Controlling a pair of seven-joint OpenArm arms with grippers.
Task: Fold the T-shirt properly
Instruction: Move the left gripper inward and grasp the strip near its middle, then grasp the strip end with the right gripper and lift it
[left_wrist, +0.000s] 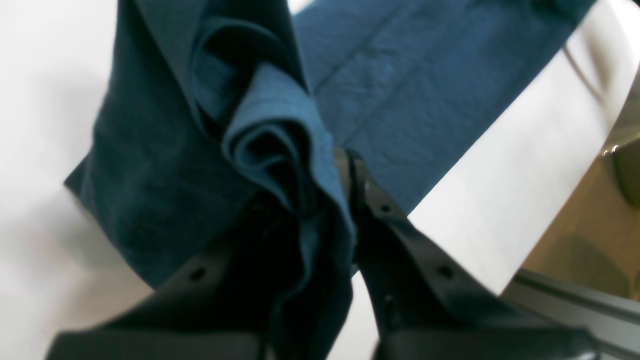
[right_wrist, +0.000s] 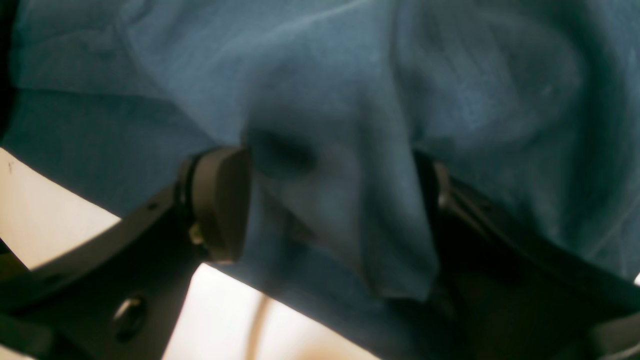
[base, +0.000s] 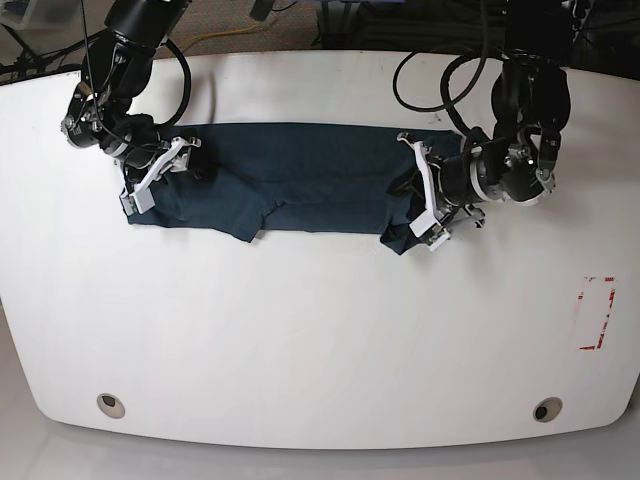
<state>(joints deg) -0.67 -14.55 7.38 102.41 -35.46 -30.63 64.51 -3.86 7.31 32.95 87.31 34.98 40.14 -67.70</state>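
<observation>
1. We see the T-shirt (base: 300, 180) lying as a long dark band across the far half of the white surface (base: 320, 330), stretched between the two arms.
2. The left end effector (base: 420, 200) sits at the end of the T-shirt on the base view's right, where the cloth bunches into a hanging corner. The right end effector (base: 155, 175) sits at the opposite end of the T-shirt.
3. The base view gives us the whole T-shirt and both arms, but not the jaws clearly. The left wrist view shows what the base view hides: a rolled bunch of T-shirt (left_wrist: 270, 145) fabric rising between the black fingers of the left end effector (left_wrist: 320, 200), with flat cloth and the bare surface (left_wrist: 525, 170) beyond it.
4. The right wrist view shows a fold of the T-shirt (right_wrist: 340, 200) hanging between the two pads of the right end effector (right_wrist: 330, 200), filling nearly the whole frame.
5. The left end effector is clenched on the gathered T-shirt fabric.
6. The right end effector's pads stand apart with cloth between them; the left pad (right_wrist: 220, 200) touches the fabric, but we cannot tell whether the grip is tight.
</observation>
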